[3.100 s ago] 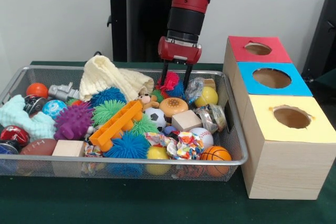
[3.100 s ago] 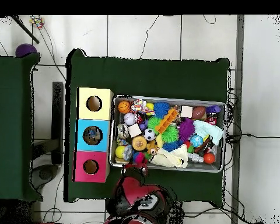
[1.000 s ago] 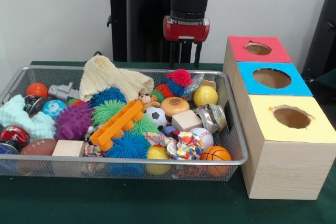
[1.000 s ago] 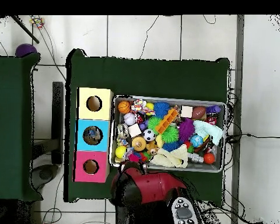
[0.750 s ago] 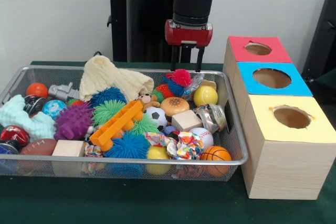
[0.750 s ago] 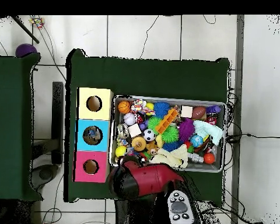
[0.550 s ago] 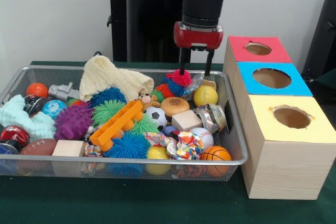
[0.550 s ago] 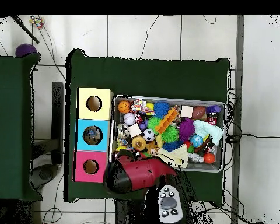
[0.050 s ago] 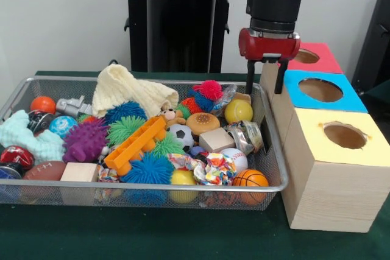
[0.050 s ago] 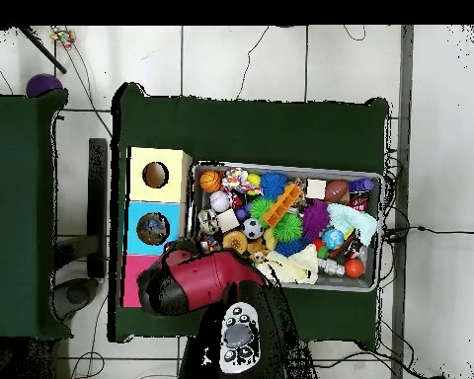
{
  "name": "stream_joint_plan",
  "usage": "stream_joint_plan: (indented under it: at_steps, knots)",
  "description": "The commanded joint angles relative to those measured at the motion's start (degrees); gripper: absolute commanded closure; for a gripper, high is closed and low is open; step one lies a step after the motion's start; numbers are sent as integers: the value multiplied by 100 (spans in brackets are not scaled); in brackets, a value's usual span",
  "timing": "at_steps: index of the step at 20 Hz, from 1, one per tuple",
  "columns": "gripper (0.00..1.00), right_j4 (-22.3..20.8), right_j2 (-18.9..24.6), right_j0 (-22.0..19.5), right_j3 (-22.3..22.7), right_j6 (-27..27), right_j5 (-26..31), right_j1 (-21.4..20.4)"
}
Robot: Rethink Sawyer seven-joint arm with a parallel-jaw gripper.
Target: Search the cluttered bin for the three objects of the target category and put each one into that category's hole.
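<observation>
My gripper (image 9: 265, 81) hangs open and holds nothing, at the right end of the wire bin (image 9: 275, 184), level with the near corner of the red box (image 9: 322, 60). One finger (image 9: 250, 78) is over the bin's rim, the other stands in front of the box's side. Just left of it lie a red spiky ball (image 9: 209, 89) and a yellow ball (image 9: 238, 111). The boxes' holes are red (image 9: 306, 56), blue (image 9: 320, 89) and yellow (image 9: 345, 136). In the overhead view the arm (image 10: 197, 283) hides the gripper and most of the red box (image 10: 130, 283).
The bin is packed: cream cloth (image 9: 125, 91), orange toy block (image 9: 135, 145), purple spiky ball (image 9: 85, 140), soccer ball (image 9: 180, 135), burger toy (image 9: 202, 123), baseball (image 9: 234, 158), basketball (image 9: 250, 178), wooden cubes (image 9: 216, 140). The robot's black pedestal (image 9: 177, 22) stands behind.
The gripper has risen from the red spiky ball, open and with nothing in it, and swung right to the red box. The row of boxes has shifted slightly right.
</observation>
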Motion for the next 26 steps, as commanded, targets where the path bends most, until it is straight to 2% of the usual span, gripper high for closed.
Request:
stream_joint_plan:
  at_steps: [1, 8, 13, 15, 20, 26]
  knots:
    - [0, 199, 251, -187, -586, 613, 145, 493]
    - [0, -342, 632, -1157, -190, 182, -422, 526]
    - [0, -764, 512, -1815, -92, 22, -585, 483]
    - [0, -887, 294, -1934, -113, 98, -673, 522]
    - [0, -1070, -353, -1835, -48, 485, -1131, 714]
    - [0, -1089, -967, -1377, 477, 777, -1719, 704]
